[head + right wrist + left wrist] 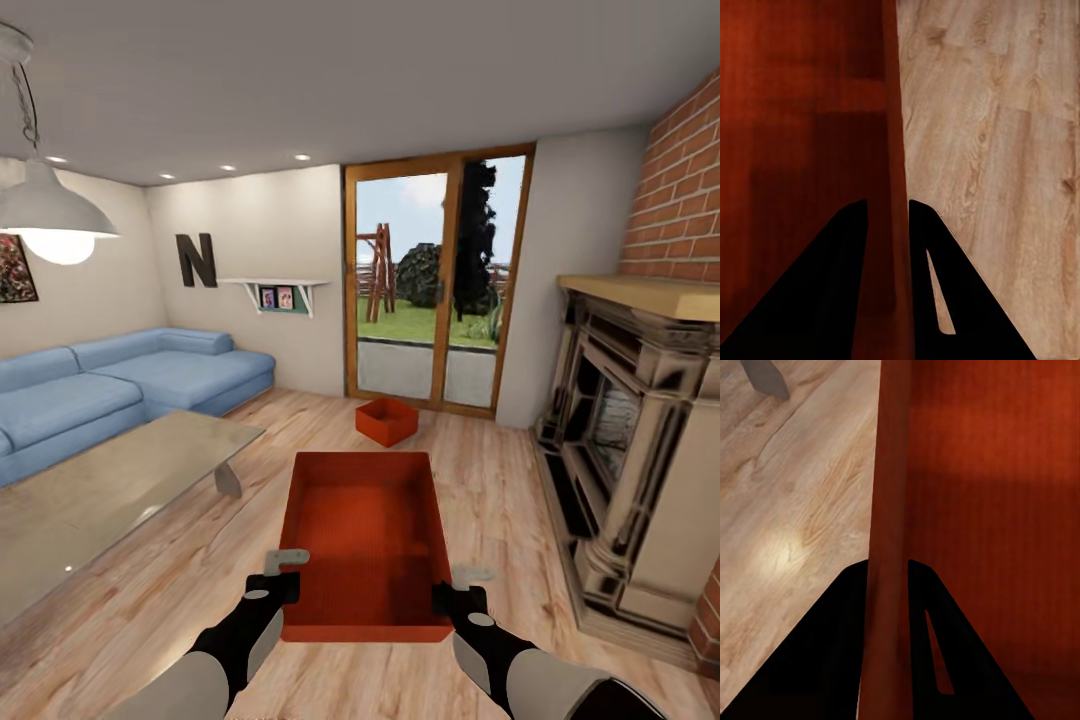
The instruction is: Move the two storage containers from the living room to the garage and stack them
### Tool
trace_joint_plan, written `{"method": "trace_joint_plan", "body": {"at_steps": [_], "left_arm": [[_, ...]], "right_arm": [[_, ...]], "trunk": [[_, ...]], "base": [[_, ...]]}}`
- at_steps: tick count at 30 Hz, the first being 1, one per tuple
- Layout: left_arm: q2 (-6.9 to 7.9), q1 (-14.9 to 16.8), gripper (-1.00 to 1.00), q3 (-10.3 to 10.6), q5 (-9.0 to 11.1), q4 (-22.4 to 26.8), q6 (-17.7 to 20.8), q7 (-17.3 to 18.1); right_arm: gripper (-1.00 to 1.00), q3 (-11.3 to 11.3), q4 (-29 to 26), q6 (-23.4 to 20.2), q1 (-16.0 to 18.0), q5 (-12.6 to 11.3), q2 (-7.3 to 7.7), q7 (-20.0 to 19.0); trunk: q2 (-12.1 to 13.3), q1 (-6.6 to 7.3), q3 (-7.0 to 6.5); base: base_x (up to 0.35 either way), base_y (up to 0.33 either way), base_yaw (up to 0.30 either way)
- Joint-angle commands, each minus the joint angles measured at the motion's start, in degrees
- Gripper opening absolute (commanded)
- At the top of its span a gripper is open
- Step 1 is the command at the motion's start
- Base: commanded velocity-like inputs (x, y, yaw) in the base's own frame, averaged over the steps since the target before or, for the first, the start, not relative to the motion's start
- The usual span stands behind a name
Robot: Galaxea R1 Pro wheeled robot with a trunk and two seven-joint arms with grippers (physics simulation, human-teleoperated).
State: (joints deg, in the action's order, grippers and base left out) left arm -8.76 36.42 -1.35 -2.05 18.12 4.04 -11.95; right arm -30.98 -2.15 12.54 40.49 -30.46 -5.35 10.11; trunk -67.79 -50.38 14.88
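Note:
I am in the living room, holding an orange-red storage container (365,540) in front of me above the wood-plank floor. My left gripper (283,580) is shut on its left wall (889,547), a finger on each side. Its right wall (894,165) is clamped the same way by my right gripper (452,592). The ribbed inner bottom (997,510) shows between the walls. A second orange-red container (386,421) sits on the floor farther ahead, near the glass garden doors (435,285).
A glass coffee table (100,490) stands at the left, with a blue corner sofa (120,380) behind it. The stone fireplace (630,450) and brick chimney (680,190) fill the right side. Open plank floor (500,480) runs between them toward the doors.

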Motion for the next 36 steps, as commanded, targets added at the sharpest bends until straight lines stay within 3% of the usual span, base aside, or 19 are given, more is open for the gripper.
{"method": "trace_joint_plan", "body": {"at_steps": [1, 36], "left_arm": [[-0.12, 0.1, -1.0, -1.4, 1.6, 0.1, 0.4, 0.1], [-0.12, 0.1, -1.0, -1.4, 1.7, 0.1, 0.4, 0.1]], "right_arm": [[-1.0, -0.3, 0.0, 0.3, 0.0, -0.4, -0.01, -0.3], [-1.0, -0.3, 0.0, 0.3, 0.0, -0.4, -0.01, -0.3]], "trunk": [[-0.1, 0.0, 0.04], [-0.1, 0.0, -0.93]], "base": [[0.0, 0.0, 0.3], [0.0, 0.0, 0.3]]}}
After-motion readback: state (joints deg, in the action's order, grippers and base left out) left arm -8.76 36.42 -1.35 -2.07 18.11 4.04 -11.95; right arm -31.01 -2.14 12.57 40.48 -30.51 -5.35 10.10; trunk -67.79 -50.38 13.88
